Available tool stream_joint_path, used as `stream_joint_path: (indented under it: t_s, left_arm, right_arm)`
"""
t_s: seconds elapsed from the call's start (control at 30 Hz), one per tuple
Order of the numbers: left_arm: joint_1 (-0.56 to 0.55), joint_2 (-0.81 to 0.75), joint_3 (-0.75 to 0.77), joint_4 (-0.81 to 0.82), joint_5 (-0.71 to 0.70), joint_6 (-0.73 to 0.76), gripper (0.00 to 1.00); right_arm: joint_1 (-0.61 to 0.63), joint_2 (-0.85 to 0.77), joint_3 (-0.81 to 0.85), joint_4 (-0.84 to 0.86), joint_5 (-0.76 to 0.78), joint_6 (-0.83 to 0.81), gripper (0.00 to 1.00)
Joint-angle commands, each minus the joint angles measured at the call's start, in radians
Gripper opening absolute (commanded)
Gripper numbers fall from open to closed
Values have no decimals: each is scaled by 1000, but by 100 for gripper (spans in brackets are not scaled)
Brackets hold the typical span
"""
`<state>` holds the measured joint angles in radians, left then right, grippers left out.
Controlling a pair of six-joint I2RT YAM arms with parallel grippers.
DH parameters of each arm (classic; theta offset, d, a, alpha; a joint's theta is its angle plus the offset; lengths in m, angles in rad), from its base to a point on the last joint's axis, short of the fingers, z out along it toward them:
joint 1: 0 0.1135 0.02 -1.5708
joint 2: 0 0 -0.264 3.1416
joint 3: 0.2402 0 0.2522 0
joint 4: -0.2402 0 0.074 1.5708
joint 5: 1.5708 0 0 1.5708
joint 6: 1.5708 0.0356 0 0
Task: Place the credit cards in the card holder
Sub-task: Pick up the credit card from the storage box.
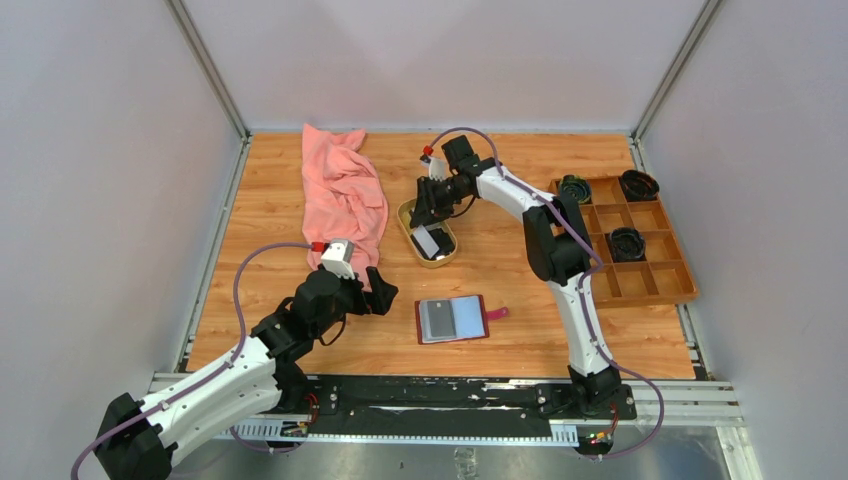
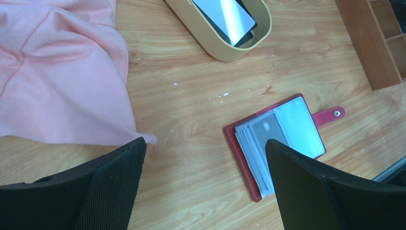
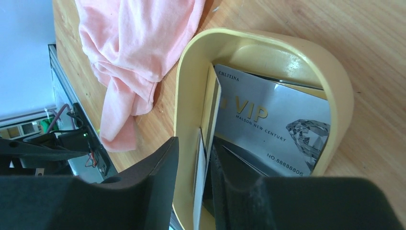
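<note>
**Item 1, your right pincer** [image 3: 195, 146]: lowered into the oval tan dish [image 3: 335, 86]. Its jaws are drawn narrow around 1 pale card standing on edge by the dish's wall. You cannot tell from the wrist view whether both fingers press on that card.

**Item 2, the credit cards** [image 3: 273, 120]: some in the dish. There is 1 silver card marked "VIP" lying face up over dark cards, plus the upright one at the pincer.

**Item 3, the card holder** [image 1: 452, 319]: dark red, lying open and flat on the worktop [image 1: 270, 200]. It sits apart from the dish, on the side toward the arm bases. Its clear sleeves face up and its snap tab points away to the right. A grey card shows in 1 sleeve.

**Item 4, your left pincer** [image 2: 206, 143]: spread wide and holding nothing. It hovers over bare worktop on the near-left side of the dish, with the card holder just beside its right finger in the wrist view.

**Item 5, pink cloth** [image 1: 343, 195]: crumpled, to the left of the dish, running from the far edge toward your left pincer.

**Item 6, wooden compartment tray** [image 1: 690, 290]: well to the right of the dish. It holds 3 dark round objects [image 1: 626, 243] in separate compartments.
</note>
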<state>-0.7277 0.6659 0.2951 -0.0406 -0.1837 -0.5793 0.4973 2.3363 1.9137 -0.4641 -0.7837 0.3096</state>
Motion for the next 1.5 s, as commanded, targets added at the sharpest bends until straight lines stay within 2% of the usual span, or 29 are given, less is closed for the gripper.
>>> stream_joint_path:
  t_s: [0.0,0.13,0.37,0.7,1.1,1.23,1.33,1.47]
  left_arm:
    - [7,-3,-11,4,-13,-5,100]
    - [7,-9,-10,-2,-13,-5,100]
    - [7,-18,-10,-10,-16,-5,100]
    - [7,-12,-8,1,-14,-5,100]
    - [7,-8,-5,24,-12,-8,100]
    - [12,-4,0,83,-12,-12,100]
    - [52,28,24,141,27,-1,99]
    - [163,122,84,240,141,37,99]
  right_arm:
    - [-3,2,28,-23,18,-26,29]
    - [-4,6,30,-22,25,-44,16]
    - [-22,-10,27,-22,23,-83,5]
    - [-59,-56,20,-9,-57,-176,4]
    - [-92,-76,-35,67,-201,-185,0]
    - [-99,-76,-43,96,-267,-193,0]
    - [-103,-72,-45,105,-323,-218,0]
    - [-109,-67,-45,109,-375,-270,0]
